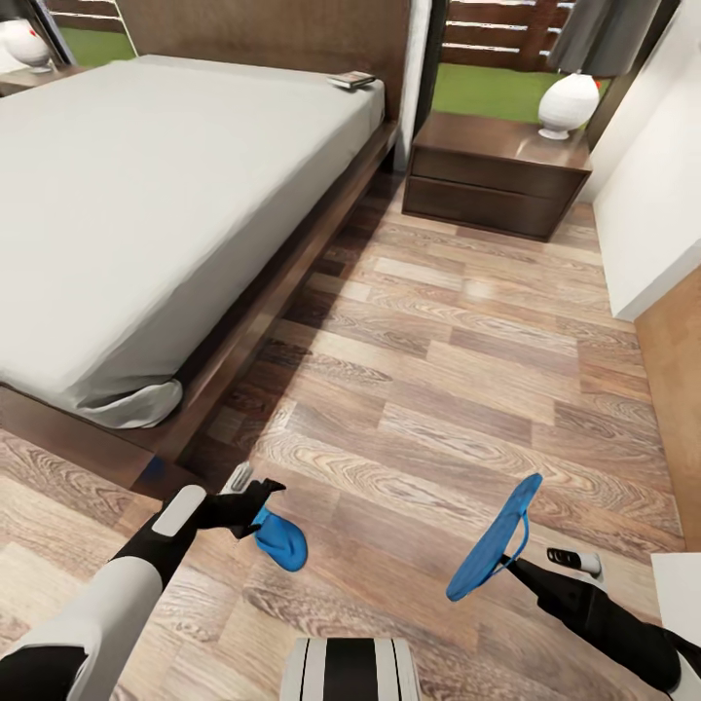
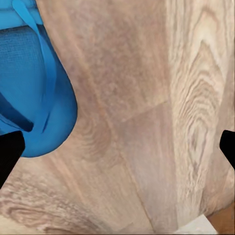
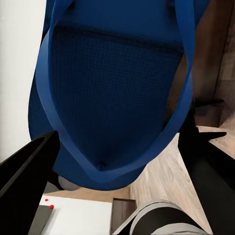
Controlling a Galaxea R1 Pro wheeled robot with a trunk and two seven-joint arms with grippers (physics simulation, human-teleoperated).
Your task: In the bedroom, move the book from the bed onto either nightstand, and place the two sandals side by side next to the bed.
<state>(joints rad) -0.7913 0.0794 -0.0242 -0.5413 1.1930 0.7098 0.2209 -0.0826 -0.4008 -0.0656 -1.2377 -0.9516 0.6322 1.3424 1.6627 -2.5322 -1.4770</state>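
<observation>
One blue sandal (image 1: 282, 542) lies flat on the wood floor near the bed's foot corner. My left gripper (image 1: 259, 510) hovers at its end, open; in the left wrist view the sandal (image 2: 34, 93) lies beside one finger (image 2: 10, 154), not between the two. The second sandal (image 1: 497, 538) is raised off the floor and tilted, with my right gripper (image 1: 513, 567) shut on it. In the right wrist view its sole (image 3: 112, 88) spans the gap between both fingers (image 3: 29, 169). The book (image 1: 352, 80) lies on the bed (image 1: 146, 195) by the headboard. The nightstand (image 1: 492, 180) stands beyond.
A white lamp (image 1: 569, 104) sits on the nightstand's top. A white wall (image 1: 652, 195) runs along the right side. The bed's dark wooden frame (image 1: 282, 292) borders the floor strip on the left. My base (image 1: 350, 670) shows at the bottom edge.
</observation>
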